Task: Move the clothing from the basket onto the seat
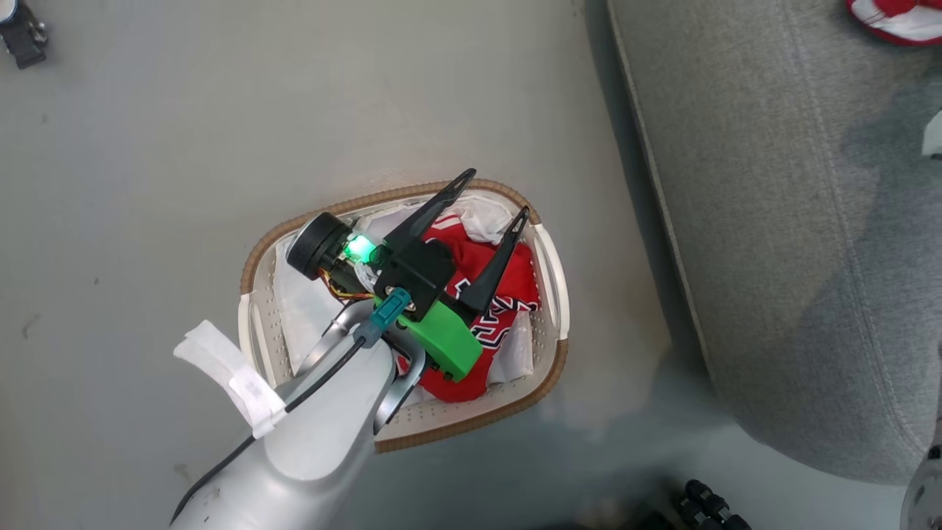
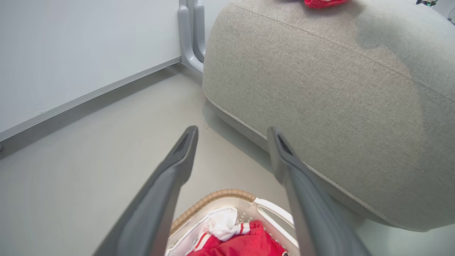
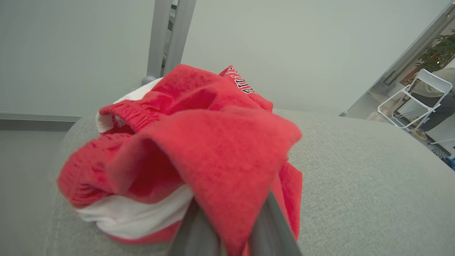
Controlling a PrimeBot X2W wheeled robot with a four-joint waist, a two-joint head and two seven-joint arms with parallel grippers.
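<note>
The basket (image 1: 257,294) stands on the floor left of the seat (image 1: 780,221), white liner (image 1: 302,309) inside. A red jersey (image 1: 508,294) with black-and-white lettering lies in its right half. My left gripper (image 1: 497,193) hovers open above it, fingers pointing toward the seat; the left wrist view shows this gripper (image 2: 233,131) with nothing between its fingers, and the jersey (image 2: 245,245) and basket rim (image 2: 220,195) below. Red shorts (image 3: 199,142) with white trim rest on the seat (image 3: 373,185). My right gripper (image 3: 233,213) is shut on them, its tips hidden by cloth.
The shorts show at the seat's far corner (image 1: 894,18). A grey metal post (image 2: 192,35) stands by the wall behind the seat. A white folding chair (image 3: 416,99) and a person's legs (image 3: 439,110) are far off. Dark objects sit on the floor (image 1: 22,33) (image 1: 706,508).
</note>
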